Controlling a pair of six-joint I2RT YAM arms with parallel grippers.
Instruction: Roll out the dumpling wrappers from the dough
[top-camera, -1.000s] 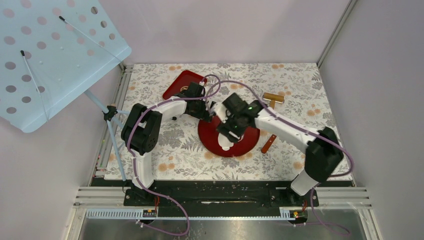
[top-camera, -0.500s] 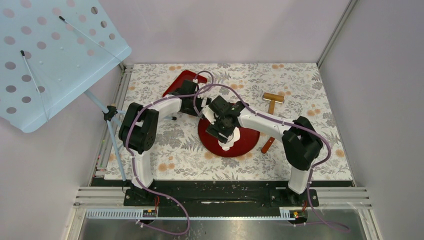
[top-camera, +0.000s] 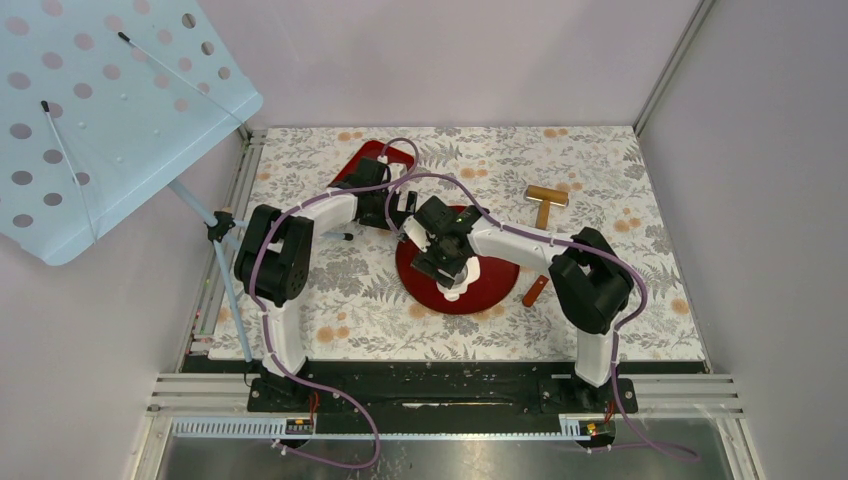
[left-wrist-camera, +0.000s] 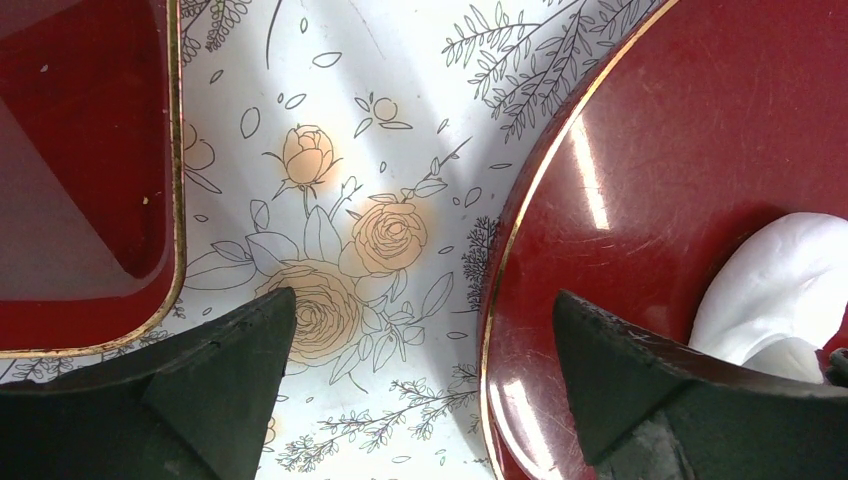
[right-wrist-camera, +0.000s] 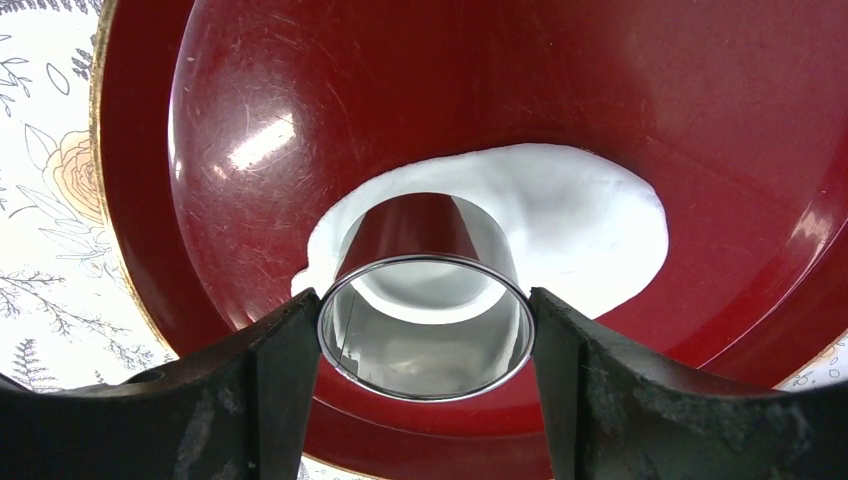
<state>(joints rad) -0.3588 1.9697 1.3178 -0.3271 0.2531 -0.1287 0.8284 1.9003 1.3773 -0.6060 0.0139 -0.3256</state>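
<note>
A flat white sheet of dough (right-wrist-camera: 585, 225) lies on the round red plate (right-wrist-camera: 400, 90). My right gripper (right-wrist-camera: 425, 330) is shut on a shiny metal ring cutter (right-wrist-camera: 424, 280), which stands upright on the near-left part of the dough. White dough shows inside the ring. No separate dumpling wrappers are in view. From above, the right gripper (top-camera: 446, 258) sits over the plate's (top-camera: 495, 292) left half. My left gripper (left-wrist-camera: 425, 345) is open and empty above the floral cloth, between the square red tray (left-wrist-camera: 80, 150) and the plate's rim (left-wrist-camera: 520, 250); dough (left-wrist-camera: 790, 290) shows at its right.
A wooden-handled roller (top-camera: 546, 197) lies at the back right and a brown stick (top-camera: 537, 288) rests by the plate's right edge. The square tray (top-camera: 352, 172) sits behind the left gripper (top-camera: 392, 210). A pale blue perforated stand (top-camera: 100, 110) overhangs the left rail.
The right arm has folded and carried the cutter a little leftward over the plate. The left gripper has drawn back toward the square tray and opened wider.
</note>
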